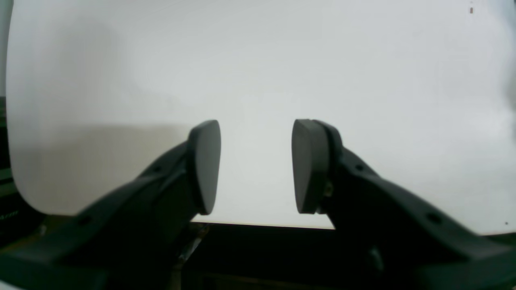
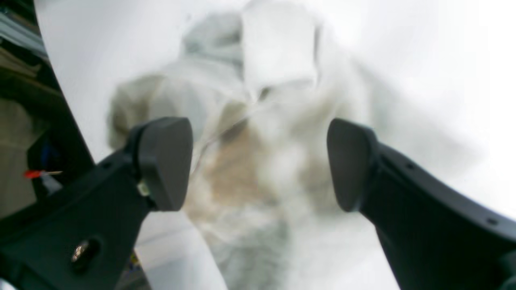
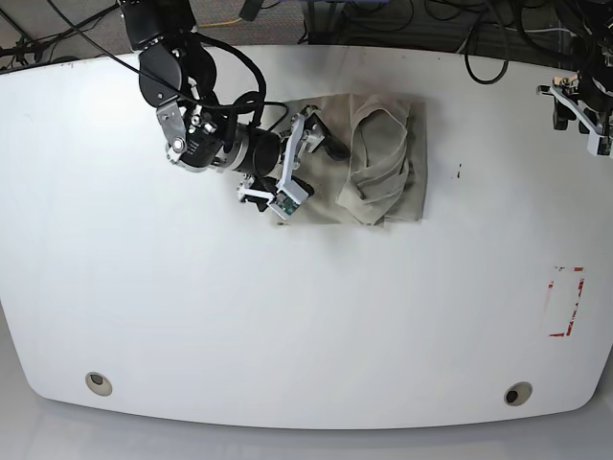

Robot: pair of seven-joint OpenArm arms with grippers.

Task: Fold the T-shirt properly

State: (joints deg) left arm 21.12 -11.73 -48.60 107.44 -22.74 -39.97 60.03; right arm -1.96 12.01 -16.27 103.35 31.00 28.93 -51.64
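The T-shirt (image 3: pixel 381 158) lies on the white table (image 3: pixel 287 316) at the back middle. It is pale khaki, partly folded into a rough rectangle, with a bunched fold on top. My right gripper (image 3: pixel 321 149) is over the shirt's left part. In the right wrist view it (image 2: pixel 258 165) is open and empty, with the blurred shirt (image 2: pixel 234 181) between and below the pads. My left gripper (image 3: pixel 586 110) is at the far right back edge, away from the shirt. In the left wrist view it (image 1: pixel 256 165) is open and empty over bare table (image 1: pixel 282 60).
A red-marked rectangle (image 3: pixel 565 302) is on the table at the right. Two round fittings (image 3: pixel 96 383) (image 3: pixel 517 394) sit near the front edge. Cables (image 3: pixel 402 24) run behind the back edge. The table edge (image 1: pixel 262 224) shows just below my left gripper.
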